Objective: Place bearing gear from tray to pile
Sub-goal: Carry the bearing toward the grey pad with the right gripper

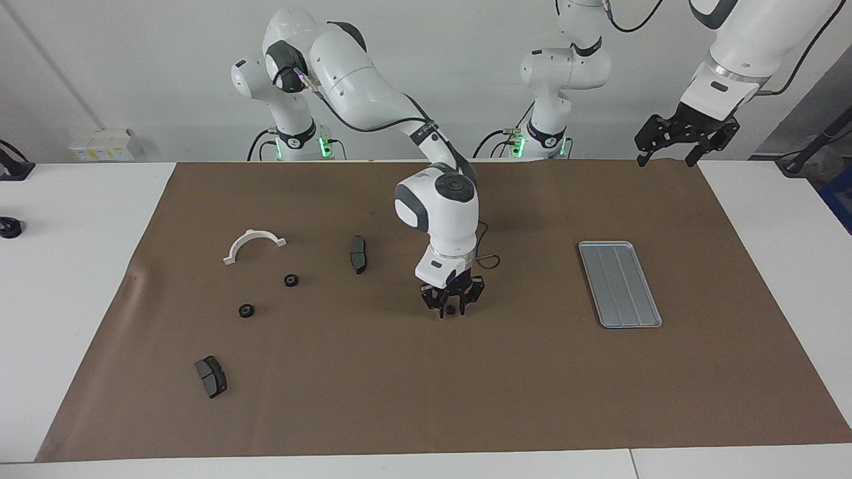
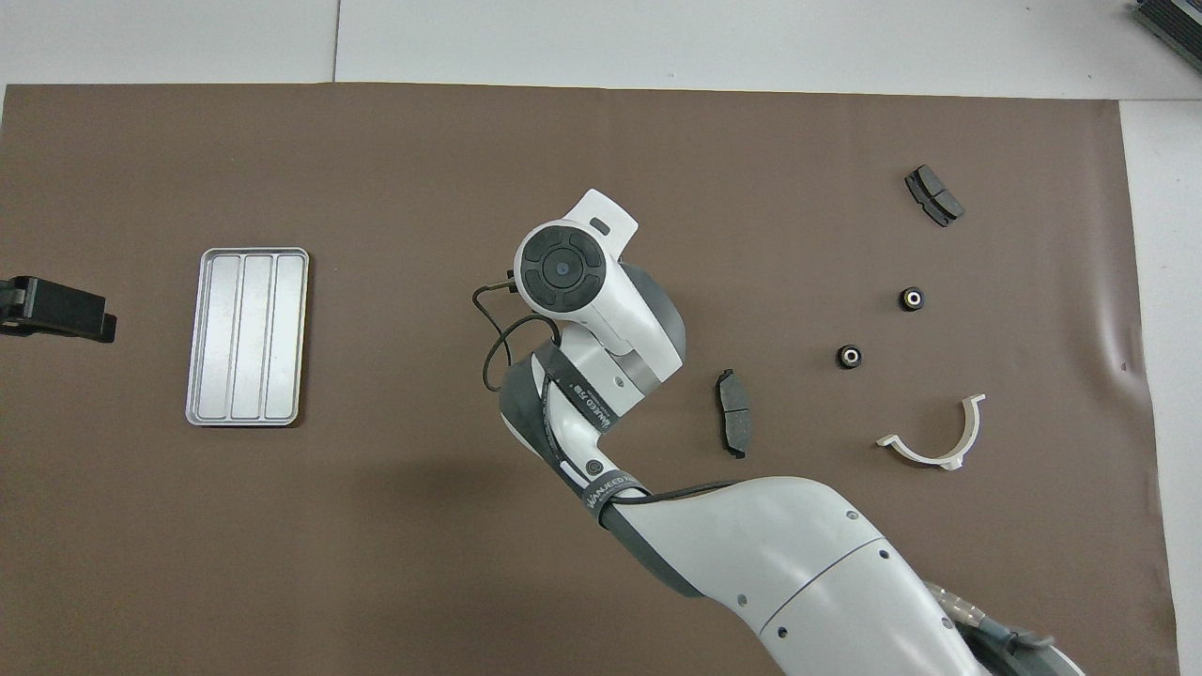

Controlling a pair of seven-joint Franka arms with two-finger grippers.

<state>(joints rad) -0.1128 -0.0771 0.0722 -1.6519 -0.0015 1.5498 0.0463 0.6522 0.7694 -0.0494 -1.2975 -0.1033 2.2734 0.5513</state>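
My right gripper (image 1: 451,307) hangs low over the middle of the brown mat, between the tray and the pile. It is part open over a small dark bearing gear (image 1: 450,310). In the overhead view the wrist (image 2: 563,268) hides the gripper and the gear. The silver tray (image 1: 619,285) (image 2: 248,336) lies toward the left arm's end with nothing in it. The pile lies toward the right arm's end: a white bracket (image 1: 253,243) (image 2: 939,437), two brake pads (image 1: 359,254) (image 1: 211,376) and two gears (image 1: 291,280) (image 1: 246,311). My left gripper (image 1: 667,154) waits, open, raised above the mat's side edge by the tray.
The brown mat (image 1: 426,386) covers most of the white table. A cable loop (image 1: 489,256) hangs by the right wrist. A small dark object (image 1: 9,227) sits on the bare table off the mat, at the right arm's end.
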